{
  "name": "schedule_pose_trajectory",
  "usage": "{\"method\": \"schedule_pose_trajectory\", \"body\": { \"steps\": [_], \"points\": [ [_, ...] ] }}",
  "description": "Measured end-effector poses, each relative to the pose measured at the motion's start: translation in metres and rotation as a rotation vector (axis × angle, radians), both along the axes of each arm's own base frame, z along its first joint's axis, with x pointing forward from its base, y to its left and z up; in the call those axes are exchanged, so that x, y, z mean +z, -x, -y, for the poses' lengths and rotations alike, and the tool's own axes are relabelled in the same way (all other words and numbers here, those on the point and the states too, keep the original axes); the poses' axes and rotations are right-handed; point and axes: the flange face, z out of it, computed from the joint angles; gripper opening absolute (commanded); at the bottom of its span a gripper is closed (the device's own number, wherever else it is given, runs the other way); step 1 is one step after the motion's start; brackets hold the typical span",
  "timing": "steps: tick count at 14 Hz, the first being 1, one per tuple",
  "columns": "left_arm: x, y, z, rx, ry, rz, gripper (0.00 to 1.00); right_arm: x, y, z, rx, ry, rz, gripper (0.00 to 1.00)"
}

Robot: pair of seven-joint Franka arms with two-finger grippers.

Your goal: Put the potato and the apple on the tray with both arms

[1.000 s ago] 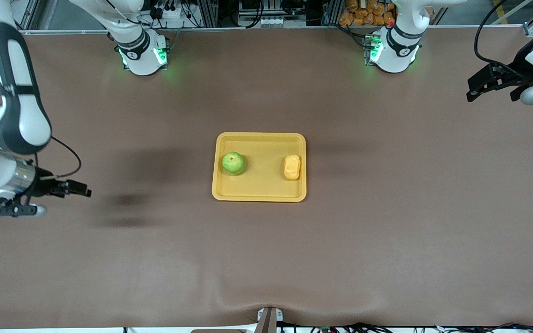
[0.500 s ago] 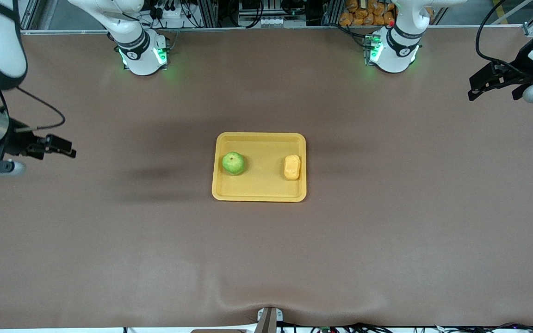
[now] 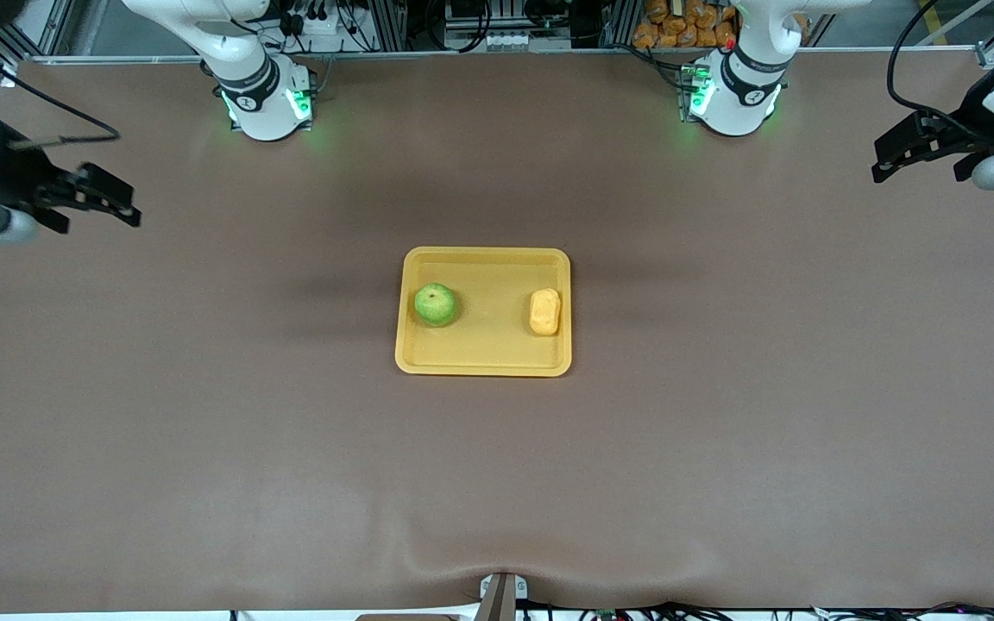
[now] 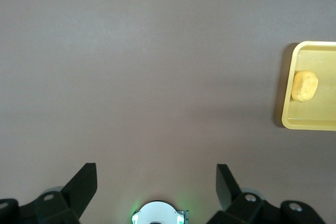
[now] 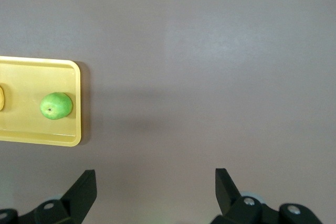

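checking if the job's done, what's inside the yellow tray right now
The tray holds the apple and the potato, lying apart. Nothing covers them; what lies beneath each cannot be seen.

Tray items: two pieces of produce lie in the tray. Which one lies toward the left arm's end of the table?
The potato: yellow-orange and oblong, in the tray. The round green apple lies toward the right arm's end.

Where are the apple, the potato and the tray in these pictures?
apple (image 3: 435,304): front view, middle of its green top.
potato (image 3: 544,311): front view, middle of its yellow-orange body.
tray (image 3: 488,256): front view, on its rim nearest the robots' bases.
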Motion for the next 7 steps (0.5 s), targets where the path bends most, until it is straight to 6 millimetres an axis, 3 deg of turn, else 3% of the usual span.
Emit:
{"method": "schedule_pose_trajectory", "body": {
  "steps": [4,7],
  "points": [
    [0.002,0.001,-0.004,0.008,0.001,0.003,1.00,-0.002,0.002,0.022,-0.084,0.001,-0.039,1.00],
    [0.005,0.001,-0.007,0.014,0.001,0.008,1.00,-0.004,0.003,0.026,-0.088,0.027,-0.051,1.00]
  ]
}}
